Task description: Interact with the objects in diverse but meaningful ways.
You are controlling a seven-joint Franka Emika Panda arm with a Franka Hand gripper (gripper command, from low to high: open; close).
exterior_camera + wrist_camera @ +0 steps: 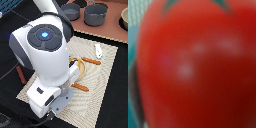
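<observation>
A red tomato [193,70] with a green stalk fills the whole wrist view, blurred and very close to the camera. In the exterior view the tomato is hidden under my arm. My gripper [58,103] hangs low over the near edge of the woven mat [102,75]; its fingers are hidden, so I cannot tell whether they hold anything. A dark brown sausage stick [20,75] lies off the mat on the exterior view's left. A small white-and-blue piece [98,50] lies on the mat's far right. An orange-yellow shape [78,67] peeks out beside my arm.
Two orange-handled utensils [91,61] [80,87] lie on the mat to the exterior view's right of my arm. Two grey pots [95,14] [70,11] stand at the back, with a pale dish [124,19] at the far right edge.
</observation>
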